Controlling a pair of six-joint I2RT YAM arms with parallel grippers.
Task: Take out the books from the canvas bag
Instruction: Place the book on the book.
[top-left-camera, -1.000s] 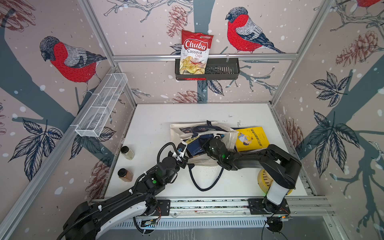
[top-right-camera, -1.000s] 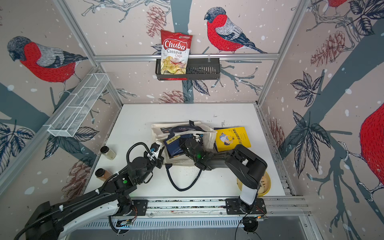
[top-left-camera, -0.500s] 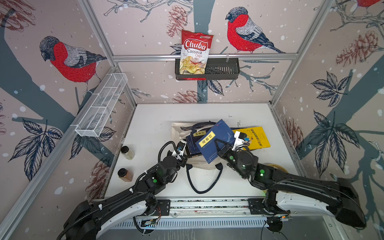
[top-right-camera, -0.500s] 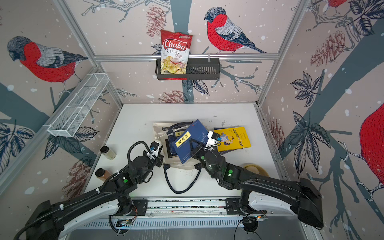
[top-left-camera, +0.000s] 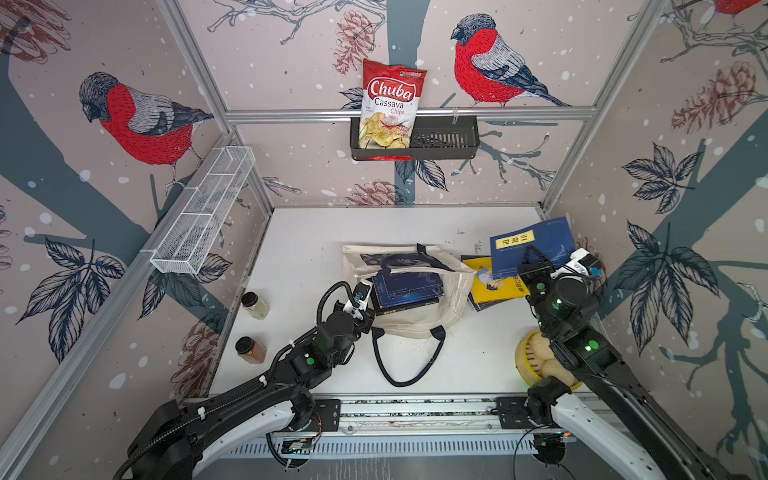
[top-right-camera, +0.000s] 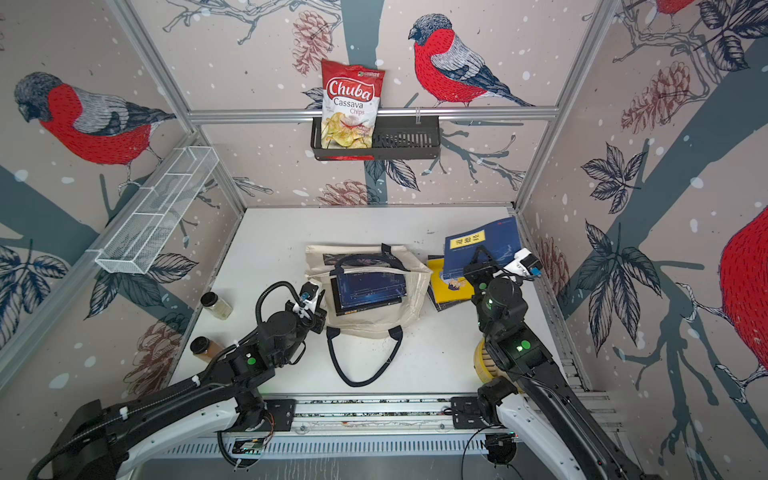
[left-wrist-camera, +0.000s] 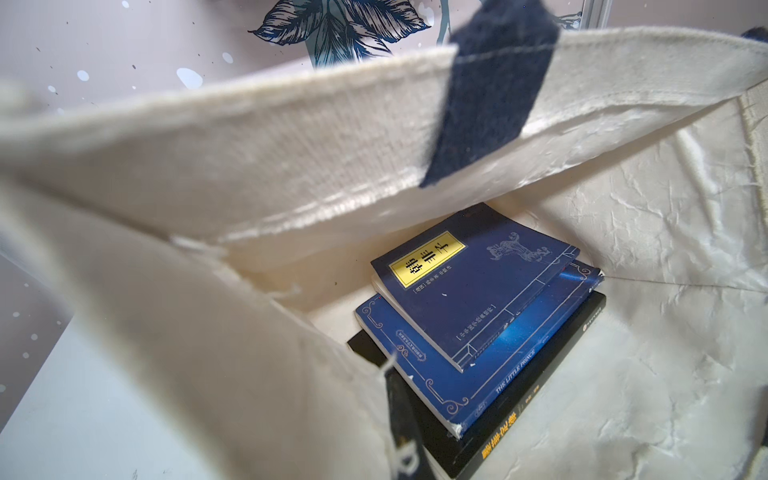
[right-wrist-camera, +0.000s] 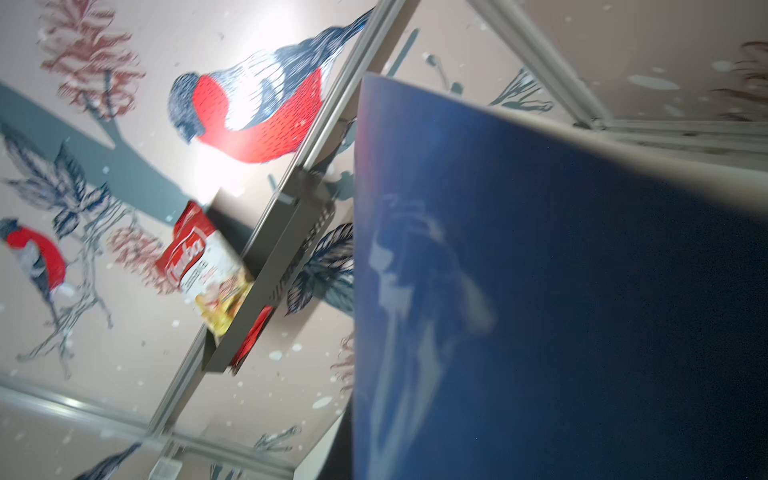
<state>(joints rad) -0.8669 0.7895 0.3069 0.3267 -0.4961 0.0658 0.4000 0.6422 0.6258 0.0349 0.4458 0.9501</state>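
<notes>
Canvas bag (left-wrist-camera: 249, 158) of rough woven cloth, crinkled lining (left-wrist-camera: 648, 249); books (left-wrist-camera: 478, 291) in smooth, glossy paper covers.

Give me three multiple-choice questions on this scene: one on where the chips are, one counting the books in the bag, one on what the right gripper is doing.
1. Where are the chips?
A) in the wall basket
B) on the table
C) on the floor

2. How many books show inside the bag in the left wrist view?
A) one
B) three
C) five

3. The right gripper is:
A) open and empty
B) shut on a navy book
C) shut on a jar

Answers:
1. A, the chips stand in the basket on the back wall.
2. B, three stacked covers show.
3. B, its jaws pinch the raised navy book.
</notes>
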